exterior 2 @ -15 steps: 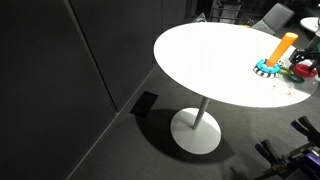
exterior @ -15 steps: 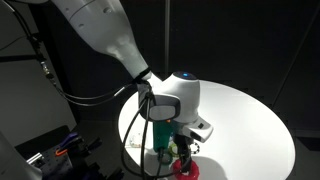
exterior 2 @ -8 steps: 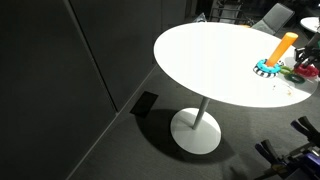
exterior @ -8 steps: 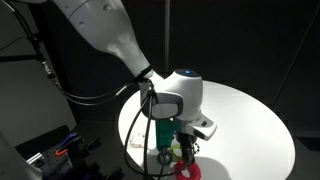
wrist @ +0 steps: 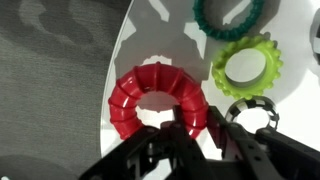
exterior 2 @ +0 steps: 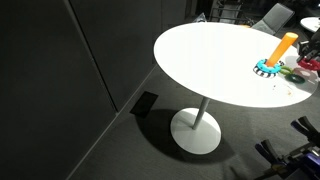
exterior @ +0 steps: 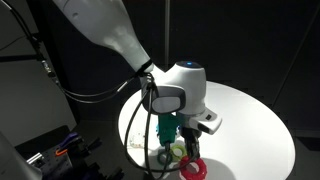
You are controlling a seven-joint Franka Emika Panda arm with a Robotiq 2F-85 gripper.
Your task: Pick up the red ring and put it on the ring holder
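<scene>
In the wrist view the red ring point(wrist: 150, 92), thick and segmented, lies at the white table's edge. My gripper point(wrist: 198, 120) is shut on its near wall, one finger inside the hole and one outside. In an exterior view the gripper point(exterior: 188, 153) points down onto the red ring point(exterior: 192, 169) at the front rim of the table. The ring holder point(exterior 2: 283, 48), an orange peg with a teal ring round its foot, stands near the table's far right in an exterior view. I cannot tell whether the ring is off the surface.
Close by the red ring lie a light green ring point(wrist: 248, 62), a dark teal ring point(wrist: 235, 15) and a black-and-white toothed ring point(wrist: 252, 107). The round white table point(exterior 2: 210, 60) drops off to grey floor point(wrist: 50, 90) just beside the red ring.
The jaws have closed onto the red ring's wall. The wrist has shifted slightly to the right in the exterior view, with the ring under it.
</scene>
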